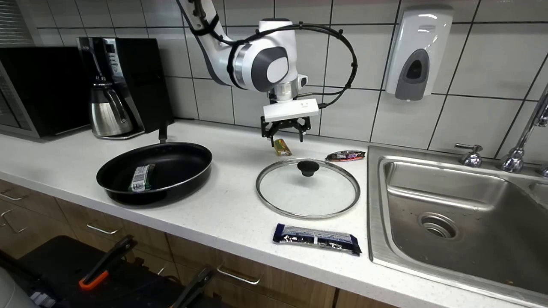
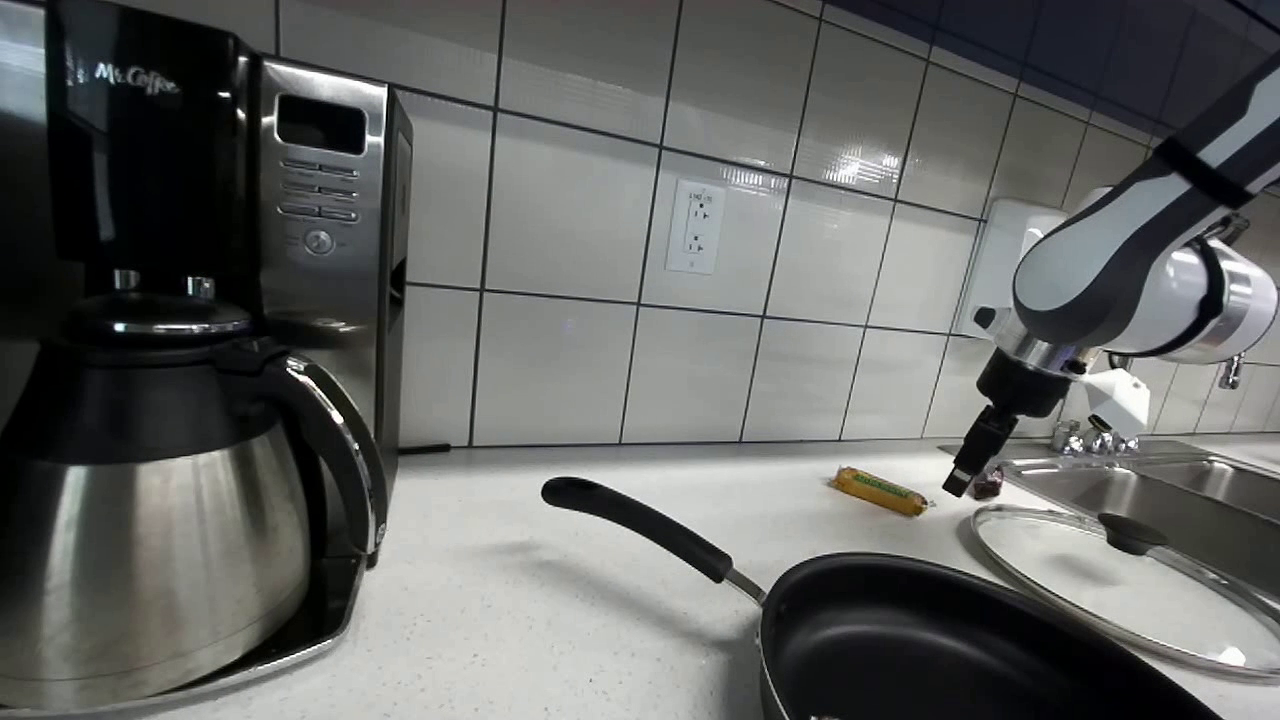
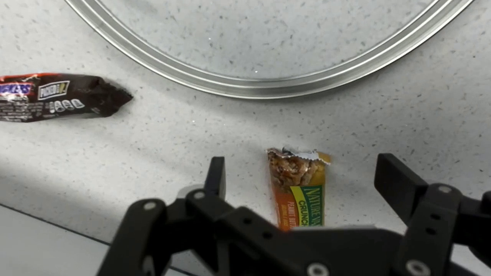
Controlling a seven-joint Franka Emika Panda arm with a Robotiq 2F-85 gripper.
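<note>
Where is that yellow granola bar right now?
In an exterior view, the granola bar lies on the counter, below the open gripper, behind the glass lid, left of the dark snack packet.

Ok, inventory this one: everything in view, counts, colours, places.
counter: 1, white, along wall
lid: 1, clear, on counter
pan: 1, black, on counter
small bar: 1, green and white, in pan
long bar: 1, navy, near lid
dark bar: 1, brown, between lid and wall
granola bar: 1, orange and green, below jaws
sink: 1, steel, in counter
faucet: 1, silver, at sink
soap dispenser: 1, white, on wall
outlet: 1, white, on wall
coffee maker: 1, black, on counter
carafe: 1, silver, in coffee maker
appliance: 1, black, beside coffee maker
drawers: several, brown, under counter
clamp-like tools: 2, black, before drawers
arm: 1, white, above counter
jaws: 1 pair, black, open above granola bar
</note>
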